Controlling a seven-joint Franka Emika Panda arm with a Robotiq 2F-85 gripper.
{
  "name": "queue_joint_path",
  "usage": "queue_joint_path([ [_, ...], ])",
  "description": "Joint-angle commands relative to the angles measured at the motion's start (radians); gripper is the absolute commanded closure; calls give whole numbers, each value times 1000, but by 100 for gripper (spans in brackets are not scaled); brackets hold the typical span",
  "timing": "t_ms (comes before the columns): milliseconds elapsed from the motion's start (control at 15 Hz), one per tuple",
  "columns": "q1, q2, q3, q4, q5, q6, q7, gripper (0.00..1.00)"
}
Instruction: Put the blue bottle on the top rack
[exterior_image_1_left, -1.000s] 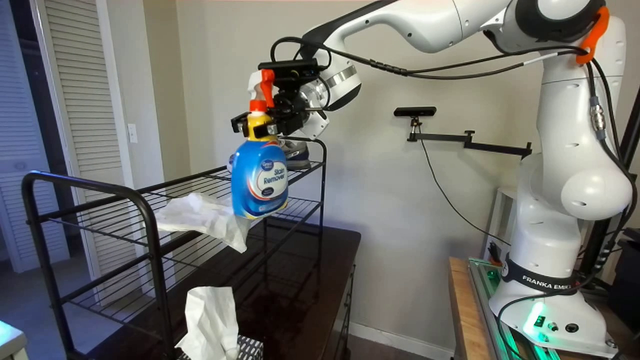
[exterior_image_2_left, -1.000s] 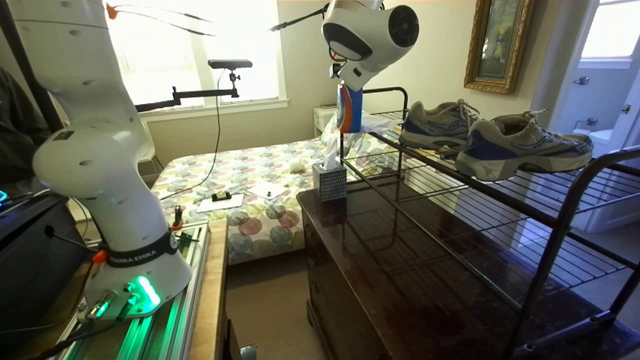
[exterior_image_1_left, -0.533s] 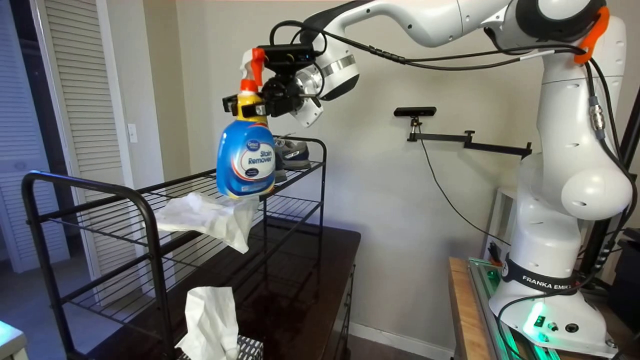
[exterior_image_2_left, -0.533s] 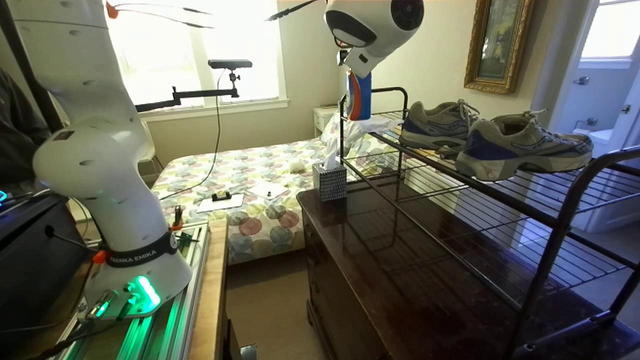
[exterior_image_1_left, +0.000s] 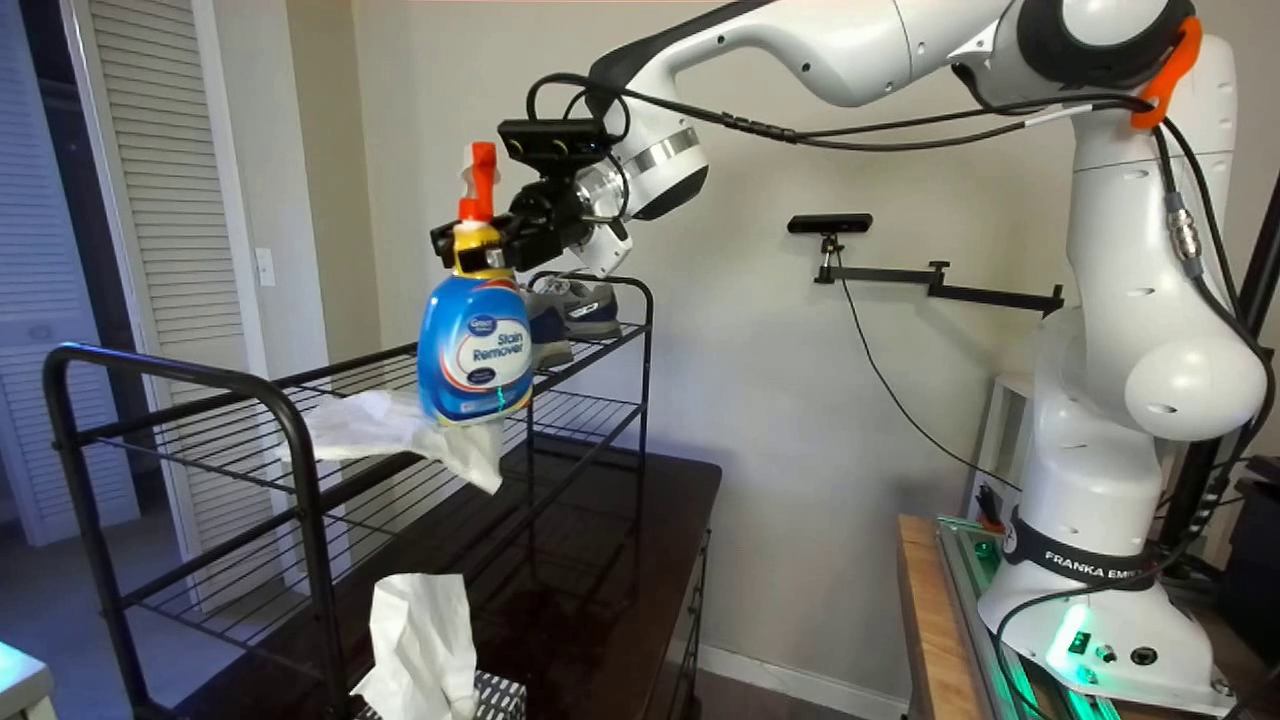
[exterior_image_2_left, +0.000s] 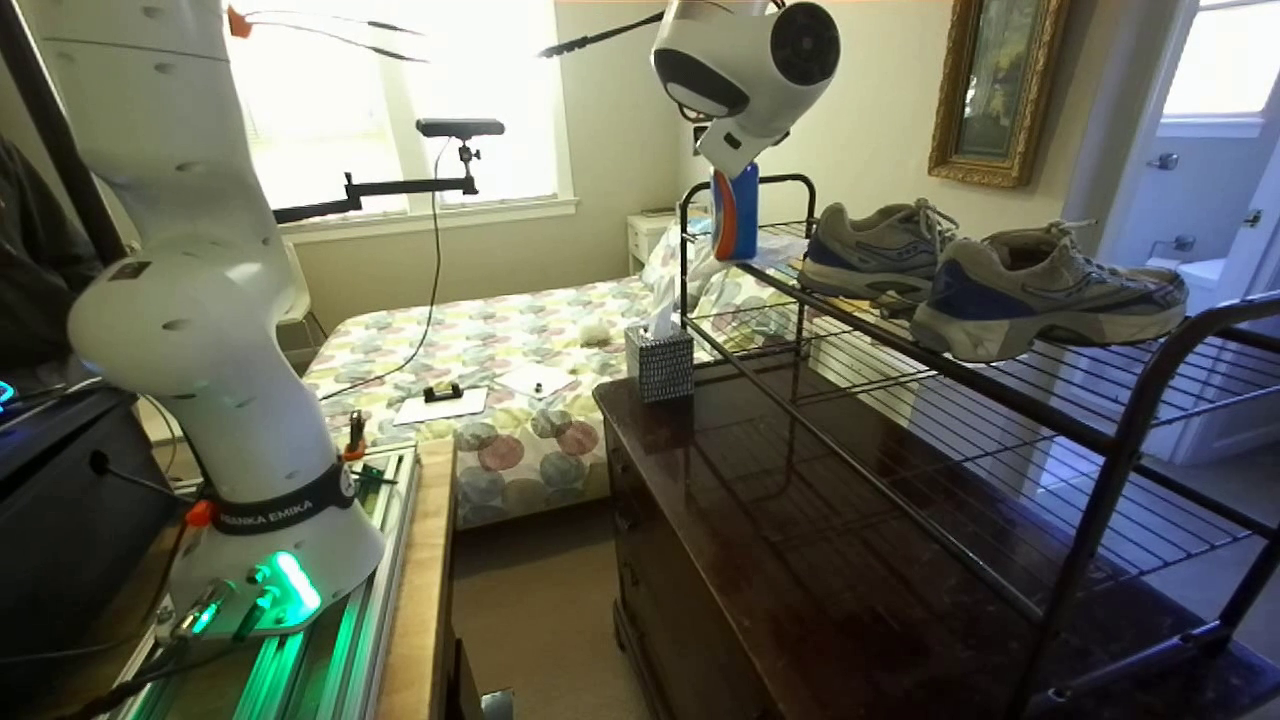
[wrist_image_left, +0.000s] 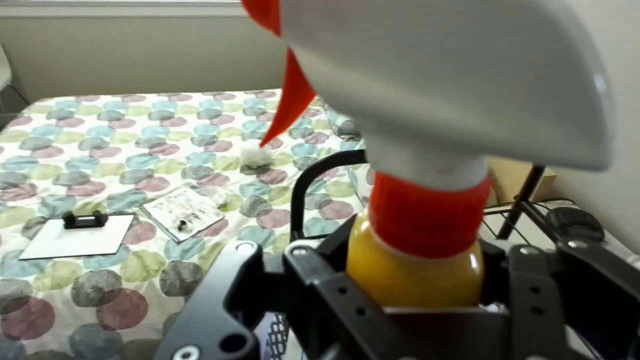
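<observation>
Blue bottle (exterior_image_1_left: 475, 350) mostly below the end effector (exterior_image_1_left: 474, 248), neck (wrist_image_left: 415, 280) in its grip.

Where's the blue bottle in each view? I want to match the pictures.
In an exterior view: the blue bottle, left of centre.
In an exterior view: the blue bottle, above centre, slightly right.
In the wrist view: the blue bottle, right of centre, upper part only.
Landmark in all three: the black rack.

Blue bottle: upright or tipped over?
Roughly upright: in an exterior view, the blue bottle hangs from the gripper, spray head on top.
</observation>
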Motion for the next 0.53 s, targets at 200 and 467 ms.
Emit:
queue_joint_path([
  [200, 19, 34, 11, 113, 16, 194, 11, 92],
  [467, 17, 67, 13, 161, 49, 275, 8, 92],
])
